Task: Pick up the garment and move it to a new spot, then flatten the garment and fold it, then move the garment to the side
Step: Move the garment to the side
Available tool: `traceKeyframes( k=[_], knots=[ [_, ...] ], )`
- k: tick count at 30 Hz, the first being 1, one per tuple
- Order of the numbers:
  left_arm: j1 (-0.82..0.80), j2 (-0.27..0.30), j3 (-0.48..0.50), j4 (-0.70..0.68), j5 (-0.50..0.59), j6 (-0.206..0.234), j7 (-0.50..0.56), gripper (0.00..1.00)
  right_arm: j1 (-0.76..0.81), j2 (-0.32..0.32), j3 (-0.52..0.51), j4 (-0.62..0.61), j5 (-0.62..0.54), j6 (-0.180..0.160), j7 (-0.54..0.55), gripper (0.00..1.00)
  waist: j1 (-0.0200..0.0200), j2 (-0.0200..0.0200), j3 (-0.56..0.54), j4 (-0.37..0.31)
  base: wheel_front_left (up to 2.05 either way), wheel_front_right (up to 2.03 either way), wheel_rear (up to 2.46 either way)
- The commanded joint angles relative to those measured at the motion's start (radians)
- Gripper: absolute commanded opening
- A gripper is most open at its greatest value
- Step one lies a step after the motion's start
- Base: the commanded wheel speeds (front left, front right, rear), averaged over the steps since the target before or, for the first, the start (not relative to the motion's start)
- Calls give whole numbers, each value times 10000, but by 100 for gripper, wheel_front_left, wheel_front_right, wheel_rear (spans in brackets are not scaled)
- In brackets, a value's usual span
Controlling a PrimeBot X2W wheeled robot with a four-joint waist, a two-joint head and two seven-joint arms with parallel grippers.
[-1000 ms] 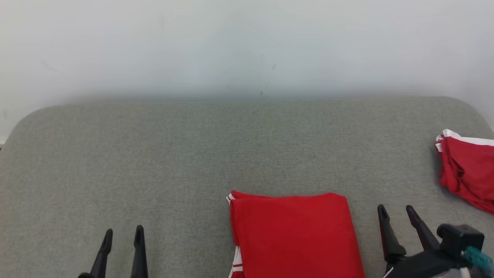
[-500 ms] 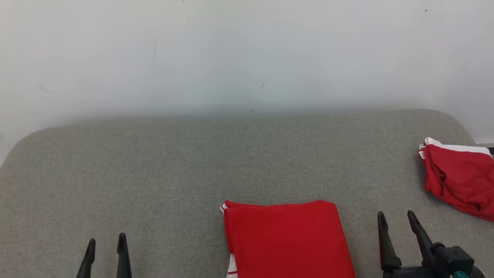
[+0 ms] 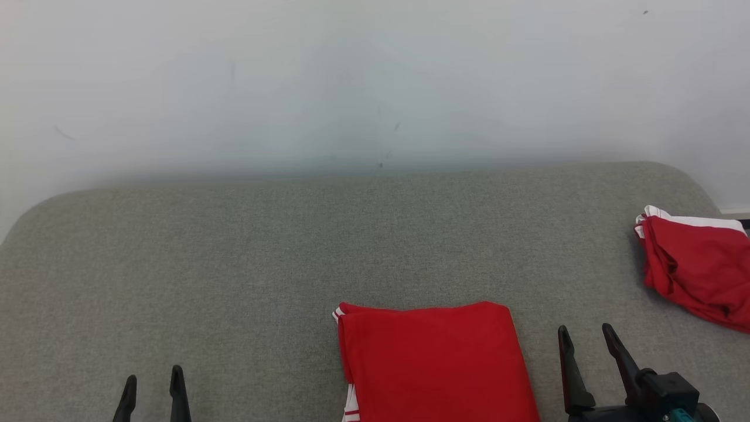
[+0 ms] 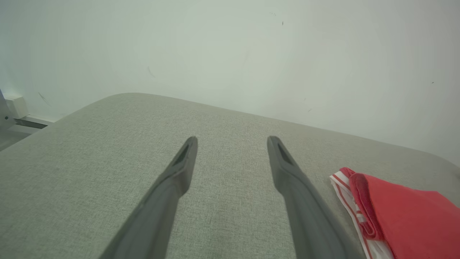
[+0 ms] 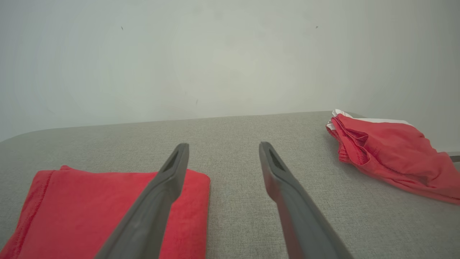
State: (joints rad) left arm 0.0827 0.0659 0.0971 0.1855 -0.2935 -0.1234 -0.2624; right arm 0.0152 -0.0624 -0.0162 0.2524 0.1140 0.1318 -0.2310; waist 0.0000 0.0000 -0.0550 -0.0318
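Observation:
A folded red garment (image 3: 433, 360) with white trim lies flat on the grey padded table (image 3: 234, 252), near the front edge and a little right of centre. It also shows in the left wrist view as the red garment (image 4: 406, 212) at the lower right, and in the right wrist view as the red garment (image 5: 104, 212) at the lower left. My left gripper (image 3: 151, 381) stands open and empty, well left of it. My right gripper (image 3: 586, 337) is open and empty just right of the garment, apart from it.
A second red garment (image 3: 694, 266) with a white edge lies crumpled at the table's far right edge, seen too in the right wrist view (image 5: 391, 154). A pale wall (image 3: 375, 82) stands behind the table. The table's corners are rounded.
The head camera tilted up, so the table and both garments sit lower and further left in view. Both grippers have drawn back toward the bottom edge and remain open.

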Motion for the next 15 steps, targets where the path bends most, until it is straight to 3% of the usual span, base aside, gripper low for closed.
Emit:
traceKeyframes(
  k=[1,15],
  knots=[
    [84,-53,4,49,77,-29,-25,100,-161,22,25,64,27,-28,-80,100,0,0,15,3,0,0,0],
    [125,-110,-5,67,214,-59,-26,100,-201,61,-45,219,79,-28,-68,100,0,0,52,66,0,0,0]
  ],
)
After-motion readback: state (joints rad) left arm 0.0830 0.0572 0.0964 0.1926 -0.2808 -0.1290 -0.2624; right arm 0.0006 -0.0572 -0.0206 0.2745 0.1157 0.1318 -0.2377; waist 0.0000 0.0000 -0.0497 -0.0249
